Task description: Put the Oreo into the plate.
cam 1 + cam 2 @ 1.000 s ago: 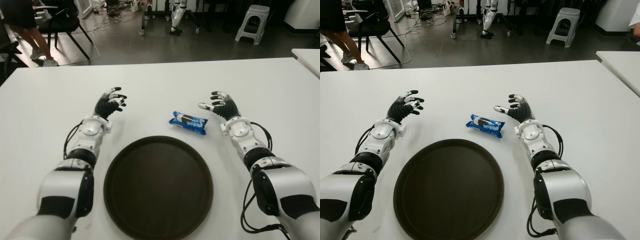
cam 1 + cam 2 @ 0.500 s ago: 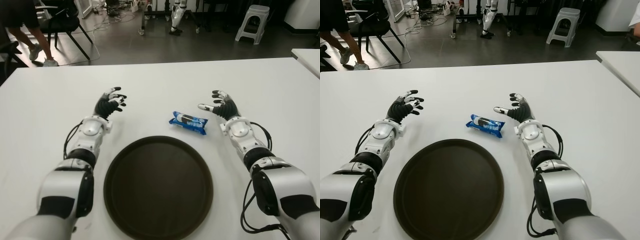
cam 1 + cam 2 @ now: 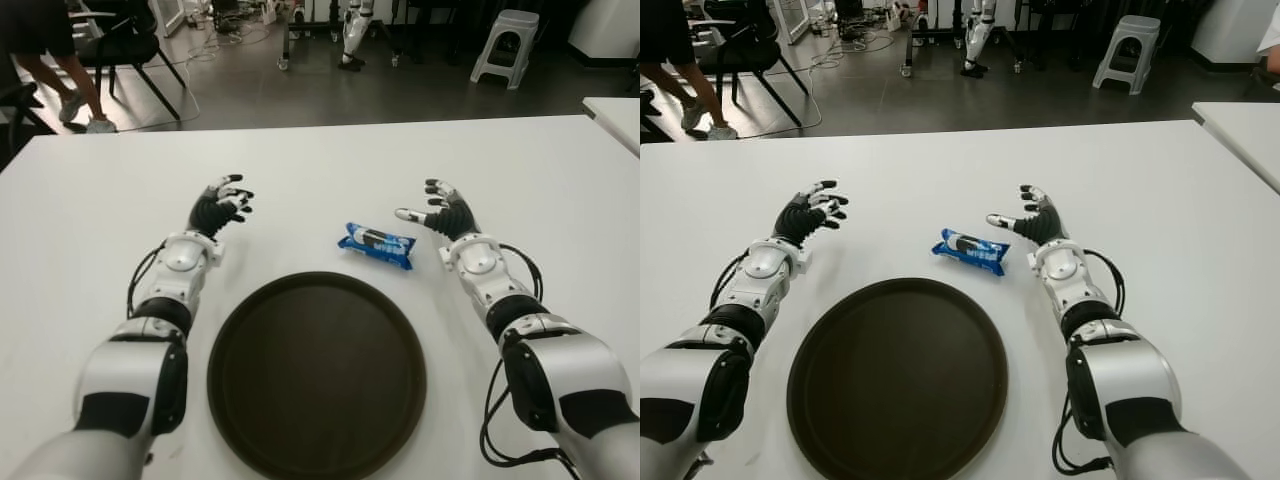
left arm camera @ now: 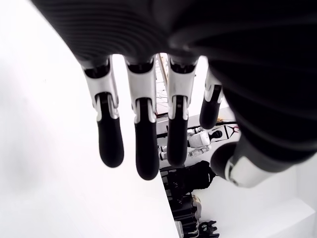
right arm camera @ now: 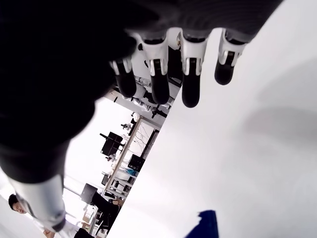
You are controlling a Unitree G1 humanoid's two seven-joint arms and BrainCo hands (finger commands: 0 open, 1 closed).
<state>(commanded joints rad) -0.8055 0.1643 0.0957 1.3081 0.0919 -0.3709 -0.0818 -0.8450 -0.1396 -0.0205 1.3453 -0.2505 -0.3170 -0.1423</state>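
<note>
Oreo [image 3: 377,245] beside plate [image 3: 316,372] — ungrasped

Two head eyes looking down on one shared table [image 3: 320,165], each wrist camera close behind its own fingers [image 4: 141,144]

The left wrist view looks out from just behind the left robot hand [image 4: 163,124], whose dark ribbed palm fills the upper part of the picture. Four fingers [image 4: 110,141] extend away from the camera, spread slightly apart and holding nothing; each has a pale grey knuckle section and a black rounded tip. The thumb [image 4: 233,166] shows beside them, with a pale grey segment near the camera and a black tip. Under the fingers lies the bare white bench [image 4: 54,163], with nothing on it near the hand. Through the gaps between the fingers, a white humanoid robot [image 4: 202,139] and dark equipment show far off in the room.
</note>
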